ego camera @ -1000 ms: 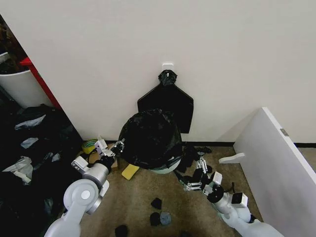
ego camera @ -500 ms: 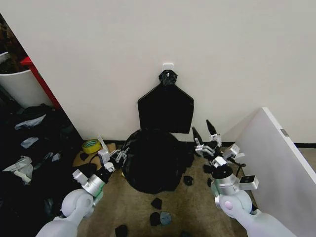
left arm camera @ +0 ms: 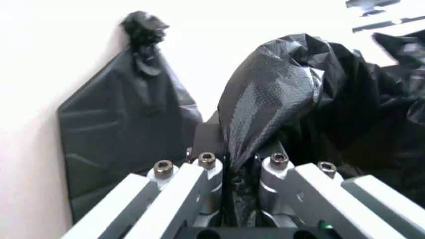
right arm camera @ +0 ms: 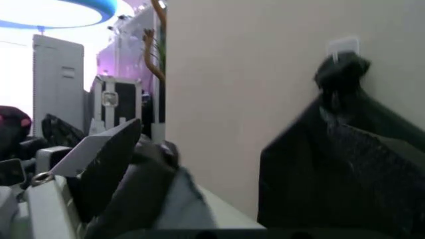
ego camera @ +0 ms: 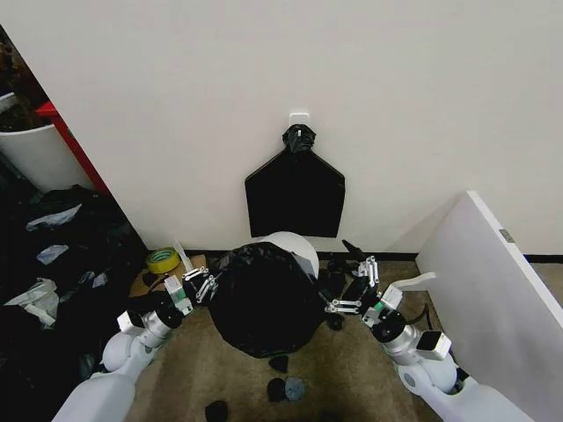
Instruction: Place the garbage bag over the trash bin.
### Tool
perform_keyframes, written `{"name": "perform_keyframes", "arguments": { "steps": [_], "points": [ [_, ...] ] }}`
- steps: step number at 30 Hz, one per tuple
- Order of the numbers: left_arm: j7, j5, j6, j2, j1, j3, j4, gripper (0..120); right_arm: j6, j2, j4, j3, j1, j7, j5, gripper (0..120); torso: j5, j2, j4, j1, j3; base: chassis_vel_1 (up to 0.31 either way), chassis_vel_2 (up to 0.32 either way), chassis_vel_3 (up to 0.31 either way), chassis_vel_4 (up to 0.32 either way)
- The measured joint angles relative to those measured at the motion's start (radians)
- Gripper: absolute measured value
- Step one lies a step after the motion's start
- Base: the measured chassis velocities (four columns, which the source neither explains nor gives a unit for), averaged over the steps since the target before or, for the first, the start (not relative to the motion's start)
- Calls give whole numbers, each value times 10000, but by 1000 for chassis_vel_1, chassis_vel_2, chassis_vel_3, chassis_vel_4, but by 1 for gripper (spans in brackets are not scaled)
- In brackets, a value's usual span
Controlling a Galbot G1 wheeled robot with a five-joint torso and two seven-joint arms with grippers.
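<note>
Left hand [ego camera: 201,286] pinches the garbage bag [ego camera: 262,299] shut, seen closest from its wrist, while the right hand [ego camera: 350,283] gapes empty beside the trash bin [ego camera: 295,246].

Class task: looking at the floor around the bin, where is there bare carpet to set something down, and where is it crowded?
Free: carpet between the garbage bag and the left gripper's arm; also beside the white board. Crowded: the black lumps below the bag, the dark clutter left, around the right gripper.

Trash bin [ego camera: 297,247]: mostly hidden behind garbage bag [ego camera: 262,297], only part of its white side visible, between both grippers. Left gripper [left arm camera: 240,162]: finger bases cut off by frame edge. Right gripper [ego camera: 350,280]: bag contact unclear, wrist view blurred.
</note>
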Motion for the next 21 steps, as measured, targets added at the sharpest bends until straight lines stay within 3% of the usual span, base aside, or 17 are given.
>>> {"name": "perform_keyframes", "arguments": {
  "steps": [6, 21],
  "points": [
    [939, -32, -314, 104, -49, -94, 137, 4, -254, -89, -184, -342, 98, 304, -23, 100, 1, 0, 0, 0, 0, 0, 0, 0, 0],
    [874, -262, -172, 139, -55, -88, -8, 4, 324, -67, -969, -352, 238, -991, 453, 100, 1, 0, 0, 0, 0, 0, 0, 0, 0]
  ]
}}
